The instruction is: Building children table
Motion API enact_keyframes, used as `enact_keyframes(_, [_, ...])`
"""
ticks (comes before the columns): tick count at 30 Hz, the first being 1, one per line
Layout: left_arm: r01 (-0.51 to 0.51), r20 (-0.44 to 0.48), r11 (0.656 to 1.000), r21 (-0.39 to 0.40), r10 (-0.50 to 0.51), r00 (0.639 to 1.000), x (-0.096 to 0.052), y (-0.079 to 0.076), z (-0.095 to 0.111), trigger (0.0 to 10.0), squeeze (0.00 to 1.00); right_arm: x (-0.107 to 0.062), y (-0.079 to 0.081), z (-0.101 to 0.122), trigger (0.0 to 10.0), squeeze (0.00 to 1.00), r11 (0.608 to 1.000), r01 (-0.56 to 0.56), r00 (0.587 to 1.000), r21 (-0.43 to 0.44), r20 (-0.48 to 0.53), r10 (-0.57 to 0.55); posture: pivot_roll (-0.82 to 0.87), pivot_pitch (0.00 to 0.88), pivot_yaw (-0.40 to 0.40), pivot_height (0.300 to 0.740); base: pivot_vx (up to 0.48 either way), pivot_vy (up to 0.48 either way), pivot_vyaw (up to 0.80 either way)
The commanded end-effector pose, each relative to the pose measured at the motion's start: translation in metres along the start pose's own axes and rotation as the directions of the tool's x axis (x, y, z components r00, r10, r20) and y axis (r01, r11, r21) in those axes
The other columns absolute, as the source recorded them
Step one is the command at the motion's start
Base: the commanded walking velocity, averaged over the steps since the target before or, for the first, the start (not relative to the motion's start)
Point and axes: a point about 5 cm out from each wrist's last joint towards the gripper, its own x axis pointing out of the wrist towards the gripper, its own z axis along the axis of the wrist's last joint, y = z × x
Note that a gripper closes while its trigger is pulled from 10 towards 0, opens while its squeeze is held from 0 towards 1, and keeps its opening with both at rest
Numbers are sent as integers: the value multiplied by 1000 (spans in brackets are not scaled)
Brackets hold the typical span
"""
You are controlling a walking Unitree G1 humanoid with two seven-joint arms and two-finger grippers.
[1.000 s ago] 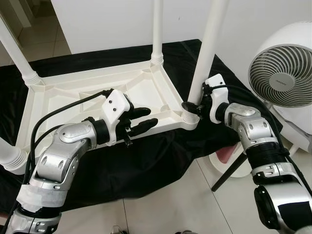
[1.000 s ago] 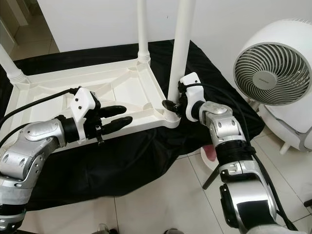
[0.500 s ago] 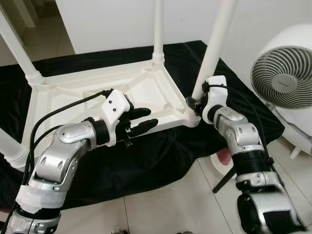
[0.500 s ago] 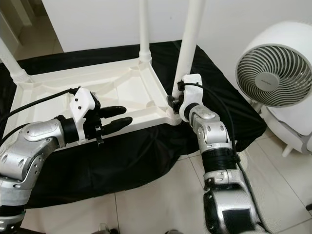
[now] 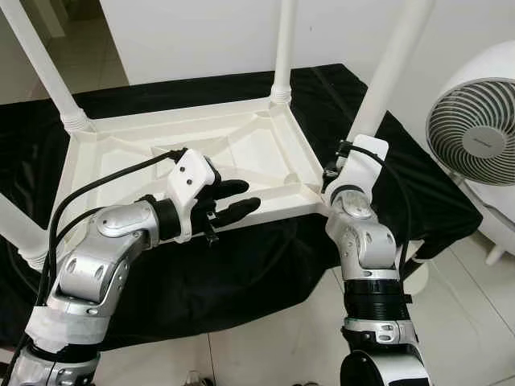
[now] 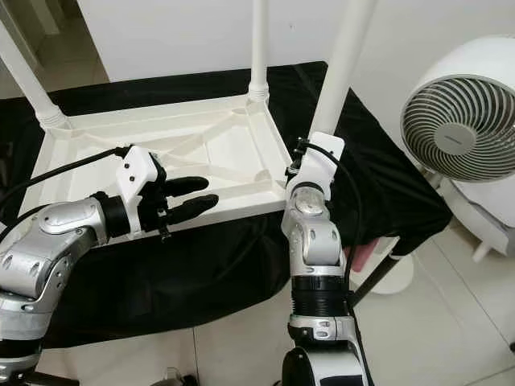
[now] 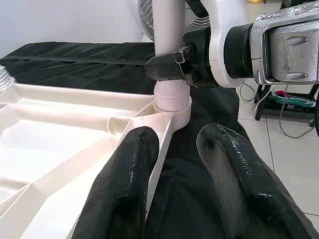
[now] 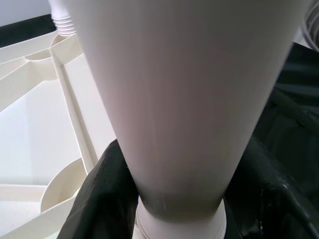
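My right gripper (image 7: 172, 67) is clenched around the table leg (image 5: 386, 76) at its socket, apparently screwing it in, so next I twist while my released left gripper (image 5: 233, 198) hovers above the tabletop (image 5: 161, 141).

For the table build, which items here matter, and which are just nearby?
Part of the job:
- upturned white tabletop
- near-right table leg, gripped low down by the right gripper
- left gripper, jaws open at the tabletop's near edge

Just nearby:
- white fan
- black cloth
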Motion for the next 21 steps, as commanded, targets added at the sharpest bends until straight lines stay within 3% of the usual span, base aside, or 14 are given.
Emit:
enact_keyframes(1, [-30, -6, 1000, 0, 30, 1000, -1, 0, 0, 10000, 0, -3, 4, -17, 10000, 0, 1000, -31, 997, 2, -77, 31, -107, 149, 77, 740, 0, 0, 0])
enact_keyframes(5, [-31, -7, 1000, -1, 31, 1000, -2, 0, 0, 10000, 0, -5, 6, -11, 10000, 0, 994, -84, 996, -66, -13, 83, -107, 149, 77, 740, 0, 0, 0])
enact_keyframes(6, [-32, -7, 999, 0, 32, 999, -2, 0, 0, 10000, 0, -8, 11, -6, 10000, 1000, 969, -216, 976, -116, 12, 218, -107, 151, 76, 740, 0, 0, 0])
enact_keyframes(7, [-32, -7, 999, 0, 32, 999, -2, 0, 0, 10000, 0, -11, 15, -2, 10000, 671, 937, -313, 947, -157, 26, 321, -108, 152, 77, 740, 0, 0, 0])
enact_keyframes(8, [-32, -7, 999, 0, 32, 999, -2, 0, 0, 10000, 0, -11, 15, -2, 10000, 671, 937, -313, 947, -157, 26, 321, -108, 152, 77, 740, 0, 0, 0])
enact_keyframes(9, [-32, -7, 999, 0, 32, 999, -2, 0, 0, 10000, 0, -14, 18, 0, 10000, 671, 907, -376, 921, -188, 30, 388, -108, 152, 77, 740, 0, 0, 0])
enact_keyframes(10, [-31, -6, 1000, 0, 31, 999, -2, 0, 0, 10000, 0, -18, 21, 1, 10000, 0, 877, -439, 892, -193, 23, 451, -108, 152, 77, 740, 0, 0, 0])
enact_keyframes(13, [-31, -6, 1000, 1, 31, 1000, -2, 0, 0, 10000, 0, -22, 16, 5, 10000, 0, 806, -525, 836, -274, 8, 548, -108, 152, 77, 740, 0, 0, 0])
enact_keyframes(17, [-31, -7, 1000, 1, 31, 1000, -1, 0, 1, 10000, 0, -9, -5, 13, 10000, 0, 790, -487, 849, -373, 11, 528, -110, 153, 78, 740, 0, 0, 0])
enact_keyframes(20, [-30, -7, 1000, 0, 30, 1000, -1, 0, 1, 10000, 0, -4, -11, 15, 10000, 0, 787, -479, 854, -389, 2, 521, -110, 153, 78, 740, 0, 0, 0])
enact_keyframes(21, [-30, -7, 1000, 0, 30, 1000, -1, 0, 1, 10000, 0, 0, -17, 14, 10000, 0, 768, -497, 846, -404, -30, 532, -108, 156, 79, 740, 0, 0, 0])
